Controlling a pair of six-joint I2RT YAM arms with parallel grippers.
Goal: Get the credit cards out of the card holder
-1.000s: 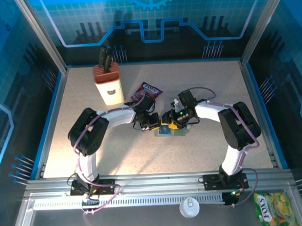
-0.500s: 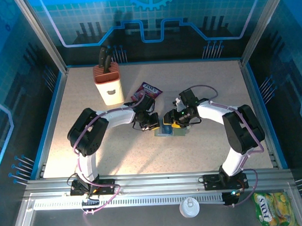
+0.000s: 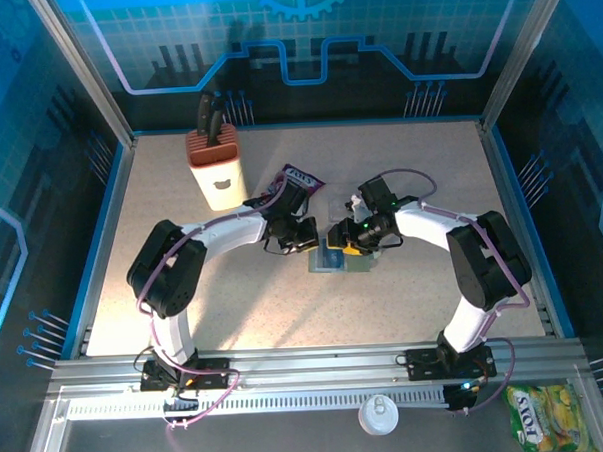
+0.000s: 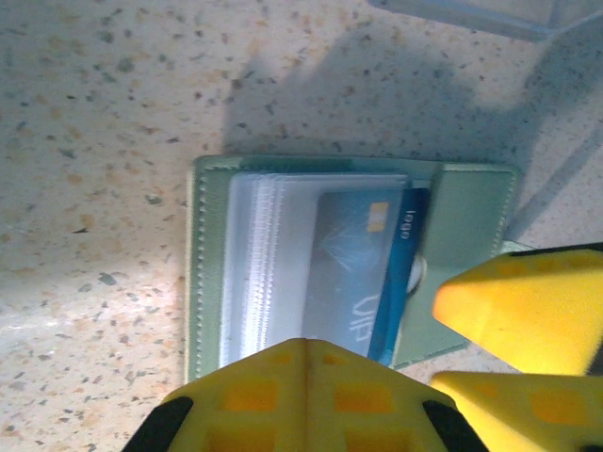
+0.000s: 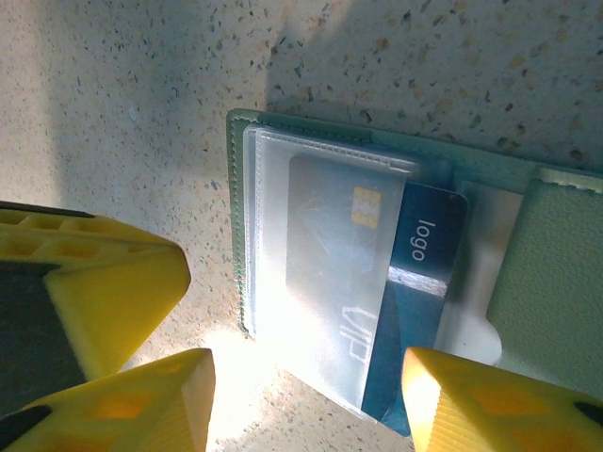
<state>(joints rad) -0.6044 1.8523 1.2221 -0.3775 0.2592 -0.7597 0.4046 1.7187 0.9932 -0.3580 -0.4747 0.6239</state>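
The grey-green stitched folding card holder (image 5: 236, 188) lies open on the speckled desk (image 3: 235, 299), its blue plastic credit card (image 5: 429, 254) only partly out of the clear sleeve (image 5: 311, 282), so nothing is removed yet; the left gripper (image 4: 301, 395) has its jaws closed and empty at the holder's edge, while the right gripper (image 5: 301, 372) has its jaws parted astride the card, gripping nothing.

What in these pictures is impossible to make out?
- Right wrist view: any cards behind the blue card, hidden by cloudy sleeves and the wallet flap.
- Left wrist view: the blue card's big marking, blurred under a sleeve.
- Overhead view: the wallet's contents, too small.
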